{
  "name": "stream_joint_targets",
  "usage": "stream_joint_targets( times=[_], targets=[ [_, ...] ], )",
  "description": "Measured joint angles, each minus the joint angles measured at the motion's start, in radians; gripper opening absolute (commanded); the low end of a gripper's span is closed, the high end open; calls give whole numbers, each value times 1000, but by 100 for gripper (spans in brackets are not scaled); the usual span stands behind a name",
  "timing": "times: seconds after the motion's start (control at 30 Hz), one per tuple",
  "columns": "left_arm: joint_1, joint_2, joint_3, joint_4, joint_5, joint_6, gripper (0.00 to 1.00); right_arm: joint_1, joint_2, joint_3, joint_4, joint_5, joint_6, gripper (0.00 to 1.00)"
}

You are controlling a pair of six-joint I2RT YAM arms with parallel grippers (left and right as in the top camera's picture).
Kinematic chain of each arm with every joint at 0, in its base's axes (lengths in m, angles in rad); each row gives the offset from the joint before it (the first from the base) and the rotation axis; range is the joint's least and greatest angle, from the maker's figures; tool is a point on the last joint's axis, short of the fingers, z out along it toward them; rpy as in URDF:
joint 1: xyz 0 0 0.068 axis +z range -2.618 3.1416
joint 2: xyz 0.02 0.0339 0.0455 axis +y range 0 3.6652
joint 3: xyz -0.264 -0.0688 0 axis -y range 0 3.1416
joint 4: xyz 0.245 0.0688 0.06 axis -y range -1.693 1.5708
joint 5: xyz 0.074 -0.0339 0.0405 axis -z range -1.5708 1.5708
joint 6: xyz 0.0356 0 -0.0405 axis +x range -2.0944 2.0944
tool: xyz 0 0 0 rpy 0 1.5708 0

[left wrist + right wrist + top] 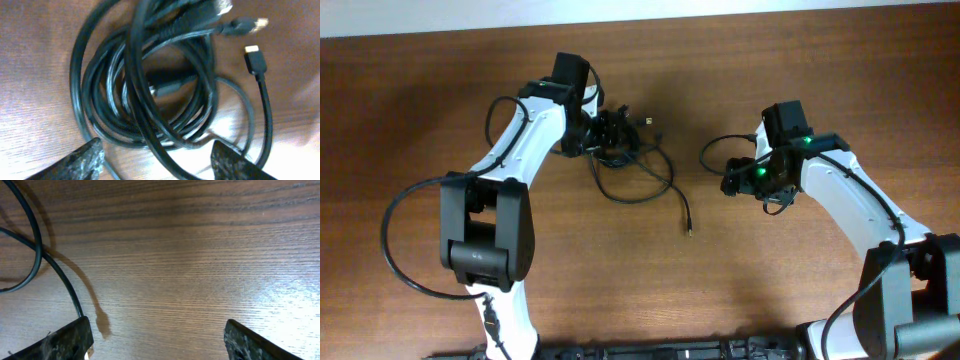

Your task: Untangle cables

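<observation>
Cables [625, 160] lay in the overhead view as a tangled bundle at about 11 o'clock on the table [420, 100], with one loose tail trailing toward the centre. The right arm's own cable looped at 2 o'clock. The left gripper [608, 130] sat over the bundle and the right gripper [735, 180] sat over bare table.

From the left wrist, the cables [150, 90] filled the frame, coil upon coil, with plug ends [252, 50] free at 1 o'clock. The left gripper [157, 162] stood spread wide, its fingertips [85, 160] at 7 and 5 o'clock straddling the coil's lower arc, nothing pinched. The step would likely go best by closing on one outer strand or a free plug (not the whole coil) and drawing it out slowly, so the loops did not cinch.

From the right wrist, the right gripper [157, 340] was likewise parted over bare wood. The bundle's loose tail ran from 9 o'clock down to the fingertip at 7 o'clock; whether they touched I could not tell.

No container showed in any view
</observation>
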State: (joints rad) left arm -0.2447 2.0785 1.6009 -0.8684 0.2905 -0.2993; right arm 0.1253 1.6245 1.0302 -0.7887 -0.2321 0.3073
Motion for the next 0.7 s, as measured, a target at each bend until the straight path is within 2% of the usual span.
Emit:
stream_joint_targets(
  times=[0.1, 0.17, 0.2, 0.23, 0.33, 0.47, 0.53, 0.7],
  targets=[
    [-2, 5, 0, -114, -135, -19, 64, 0, 0, 0, 0, 0, 0, 84],
    [-2, 8, 0, -132, -192, -28, 68, 0, 0, 0, 0, 0, -1, 84],
    [-2, 8, 0, -138, -218, -34, 73, 0, 0, 0, 0, 0, -1, 84],
    [-2, 8, 0, -138, -228, -38, 86, 0, 0, 0, 0, 0, 0, 84],
    [-4, 8, 0, -112, -194, -31, 92, 0, 0, 0, 0, 0, -1, 84],
    [-5, 8, -1, -15, 53, 32, 89, 0, 0, 0, 0, 0, 0, 84],
    [-3, 8, -1, 37, 114, 45, 87, 0, 0, 0, 0, 0, 0, 84],
    [-11, 8, -1, 53, -13, 50, 87, 0, 0, 0, 0, 0, 0, 84]
  ],
)
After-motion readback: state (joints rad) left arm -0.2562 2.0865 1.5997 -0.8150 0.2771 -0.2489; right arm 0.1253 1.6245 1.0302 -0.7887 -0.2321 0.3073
